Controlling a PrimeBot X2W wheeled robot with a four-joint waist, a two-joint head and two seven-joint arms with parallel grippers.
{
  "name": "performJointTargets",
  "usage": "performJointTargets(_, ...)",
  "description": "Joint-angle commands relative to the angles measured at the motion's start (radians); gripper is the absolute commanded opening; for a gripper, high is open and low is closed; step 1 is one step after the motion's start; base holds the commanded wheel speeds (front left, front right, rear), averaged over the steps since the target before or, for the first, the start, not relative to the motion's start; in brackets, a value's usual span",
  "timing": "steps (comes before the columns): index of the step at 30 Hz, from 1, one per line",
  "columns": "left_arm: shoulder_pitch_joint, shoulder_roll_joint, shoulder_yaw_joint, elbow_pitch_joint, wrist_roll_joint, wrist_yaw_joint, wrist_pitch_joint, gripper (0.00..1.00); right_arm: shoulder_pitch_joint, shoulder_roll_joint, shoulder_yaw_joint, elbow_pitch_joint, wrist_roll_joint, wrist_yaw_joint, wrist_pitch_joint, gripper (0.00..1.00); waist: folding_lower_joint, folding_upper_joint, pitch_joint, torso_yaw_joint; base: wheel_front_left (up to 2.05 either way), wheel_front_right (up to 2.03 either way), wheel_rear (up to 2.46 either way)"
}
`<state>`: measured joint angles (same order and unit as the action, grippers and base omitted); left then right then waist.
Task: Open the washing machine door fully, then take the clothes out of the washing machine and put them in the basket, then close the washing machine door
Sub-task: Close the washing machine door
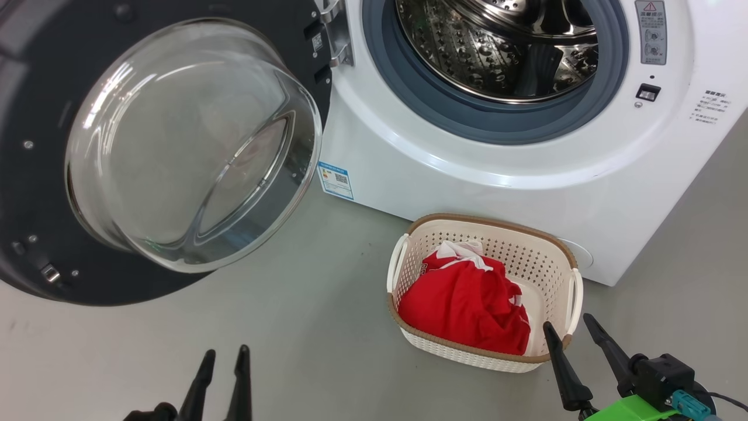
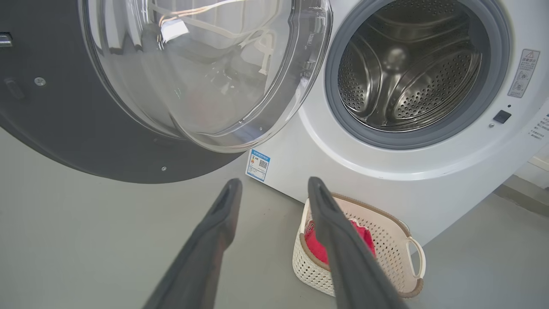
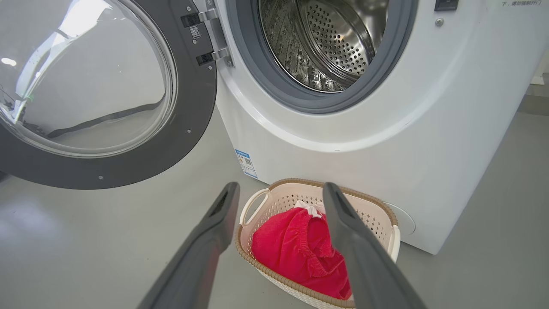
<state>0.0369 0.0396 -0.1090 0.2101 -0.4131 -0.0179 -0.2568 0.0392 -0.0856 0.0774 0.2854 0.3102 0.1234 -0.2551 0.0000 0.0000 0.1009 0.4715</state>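
Note:
The washing machine door point(image 1: 35, 146) stands swung wide to the left, its clear glass bowl point(image 1: 187, 140) bulging toward me. The white washing machine point(image 1: 467, 175) shows its bare steel drum point(image 1: 497, 41) inside the grey ring. The red clothes point(image 1: 467, 304) with white trim lie in the cream basket point(image 1: 543, 263) on the floor in front of the machine. My left gripper point(image 1: 225, 352) is open and empty, low at the left below the door. Beside the basket's right end, my right gripper point(image 1: 567, 320) is open and empty.
Grey floor point(image 1: 304, 327) spreads between the door and the basket. A blue label sticker point(image 1: 335, 180) sits on the machine's lower left front. The door's hinge point(image 1: 336, 35) is at the opening's left. The basket stands close against the machine's front.

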Motion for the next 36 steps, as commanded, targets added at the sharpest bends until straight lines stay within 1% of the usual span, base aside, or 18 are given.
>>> performJointTargets(1,-0.027,0.011,0.032,-0.025,-0.009,0.000,-0.005,0.08,-0.017,-0.008,0.025,-0.023,-0.001,0.007,-0.007,1.00,0.0000,0.0000,-0.001,-0.002,0.00,0.00,0.00)
performJointTargets(2,-0.030,0.011,0.036,-0.026,-0.009,-0.002,-0.005,0.00,-0.017,-0.008,0.026,-0.023,-0.001,0.007,-0.007,1.00,0.0000,0.0000,-0.001,-0.004,0.00,0.00,0.00)
performJointTargets(6,-0.047,0.011,0.066,-0.049,-0.008,-0.017,-0.005,0.00,-0.015,-0.002,0.021,-0.024,-0.001,0.007,-0.007,1.00,0.0000,0.0000,-0.006,-0.010,0.00,0.00,0.00)
performJointTargets(10,-0.081,0.011,0.123,-0.102,0.027,-0.034,-0.005,0.00,-0.007,0.004,0.006,-0.027,-0.002,0.007,-0.007,1.00,0.0000,0.0000,-0.013,-0.010,0.00,0.00,0.00)
performJointTargets(18,-0.188,0.011,0.326,-0.269,0.114,-0.085,-0.005,0.00,0.013,0.017,-0.004,-0.033,-0.005,0.007,-0.007,1.00,0.0000,0.0000,-0.033,-0.020,0.00,0.00,0.00)
performJointTargets(21,-0.240,0.023,0.394,-0.307,0.113,-0.101,-0.005,0.00,0.014,0.022,-0.007,-0.034,-0.005,0.007,-0.007,1.00,0.0000,0.0000,-0.035,-0.027,0.00,0.00,0.00)
performJointTargets(23,-0.281,0.045,0.437,-0.315,0.094,-0.107,-0.005,0.00,0.015,0.024,-0.007,-0.034,-0.004,0.007,-0.007,1.00,0.0000,0.0000,-0.037,-0.032,0.00,0.00,0.00)
performJointTargets(24,-0.326,0.074,0.474,-0.306,0.063,-0.110,-0.005,0.00,0.016,0.027,-0.008,-0.035,-0.004,0.007,-0.007,1.00,0.0000,0.0000,-0.036,-0.036,0.00,0.00,0.00)
performJointTargets(26,-0.375,0.110,0.503,-0.281,0.025,-0.112,-0.005,0.00,0.015,0.029,-0.008,-0.036,-0.004,0.007,-0.007,1.00,0.0000,0.0000,-0.034,-0.040,0.00,0.00,0.00)
performJointTargets(29,-0.454,0.198,0.535,-0.220,-0.036,-0.112,-0.005,0.00,0.008,0.030,-0.006,-0.037,-0.003,0.007,-0.007,1.00,0.0000,0.0000,-0.025,-0.052,0.00,0.00,0.00)
performJointTargets(31,-0.503,0.244,0.557,-0.170,-0.076,-0.112,-0.005,0.00,0.001,0.031,-0.008,-0.038,-0.003,0.007,-0.007,1.00,0.0000,0.0000,-0.018,-0.059,0.00,0.00,0.00)
performJointTargets(32,-0.527,0.259,0.568,-0.136,-0.109,-0.112,-0.005,0.00,-0.002,0.031,-0.008,-0.039,-0.003,0.007,-0.007,1.00,0.0000,0.0000,-0.013,-0.062,0.00,0.00,0.00)
performJointTargets(33,-0.527,0.259,0.568,-0.136,-0.109,-0.112,-0.005,0.00,-0.002,0.031,-0.008,-0.039,-0.003,0.007,-0.007,1.00,0.0000,0.0000,-0.013,-0.062,0.00,0.00,0.00)
performJointTargets(34,-0.555,0.267,0.582,-0.095,-0.163,-0.112,-0.005,0.00,-0.005,0.031,-0.009,-0.039,-0.003,0.007,-0.007,1.00,0.0000,0.0000,-0.009,-0.065,0.00,0.00,0.00)
performJointTargets(36,-0.595,0.318,0.599,-0.003,-0.219,-0.113,-0.005,0.00,-0.008,0.032,-0.011,-0.039,-0.004,0.007,-0.007,1.00,0.0000,0.0000,-0.002,-0.072,0.00,0.00,0.00)
